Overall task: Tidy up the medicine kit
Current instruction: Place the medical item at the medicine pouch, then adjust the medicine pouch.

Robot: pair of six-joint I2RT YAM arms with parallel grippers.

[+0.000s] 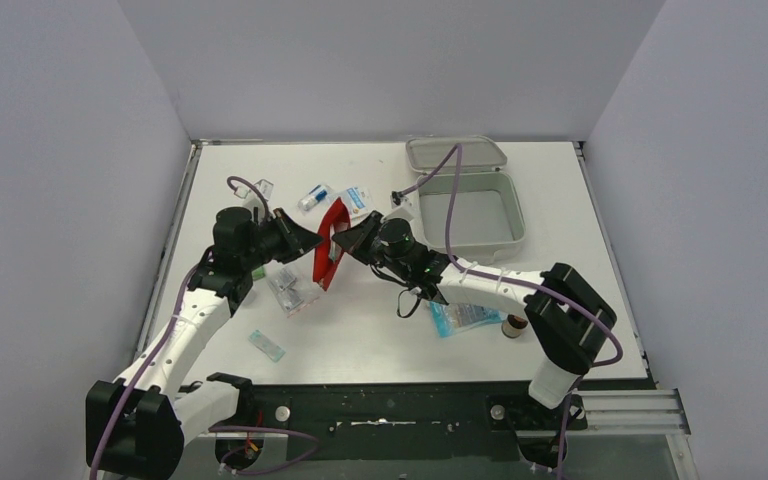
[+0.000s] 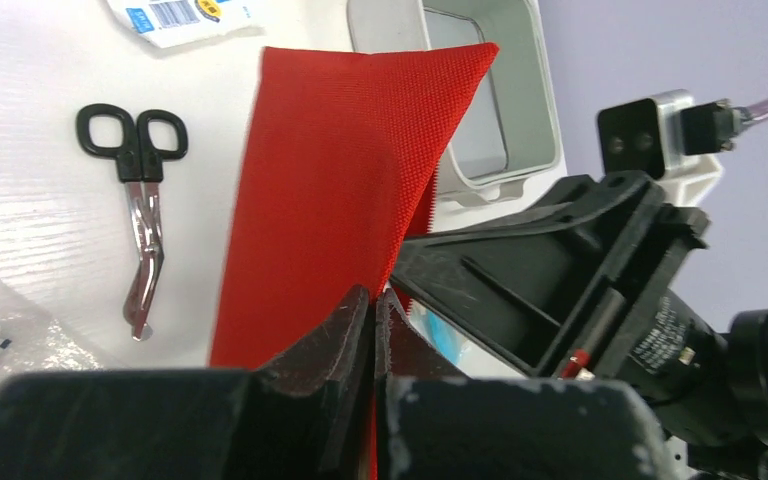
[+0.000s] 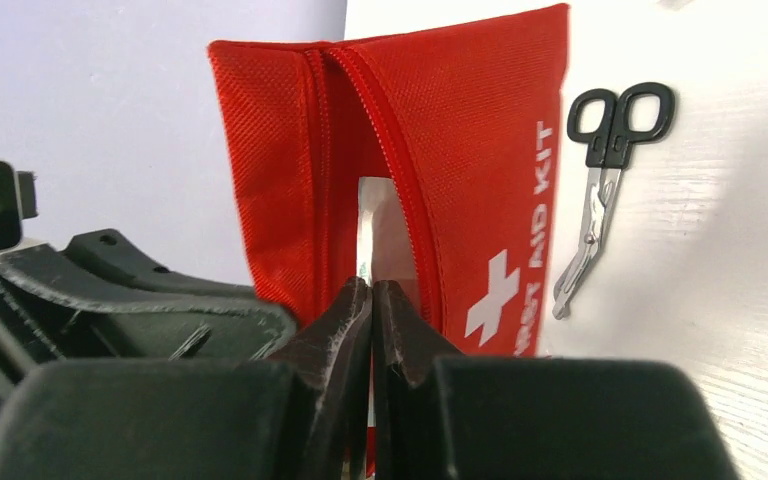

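The medicine kit [image 1: 512, 214], a pale grey box, stands at the back right with its lid [image 1: 456, 153] swung open; its wall also shows in the left wrist view [image 2: 545, 90]. A red First Aid Kit pouch [image 1: 331, 250] hangs upright above the table between both arms. My left gripper [image 2: 373, 300] is shut on the pouch's [image 2: 340, 170] fabric edge. My right gripper [image 3: 372, 288] is shut at a pale packet in the pouch [image 3: 480, 150], whose zipper is partly open.
Black-handled scissors [image 2: 138, 200] lie on the white table beyond the pouch. A clear packet [image 1: 290, 290], a small strip [image 1: 267, 345], a vial [image 1: 312, 197] and a labelled packet [image 1: 356, 198] lie around. A blue packet [image 1: 465, 318] and a brown bottle [image 1: 513, 326] sit under the right arm.
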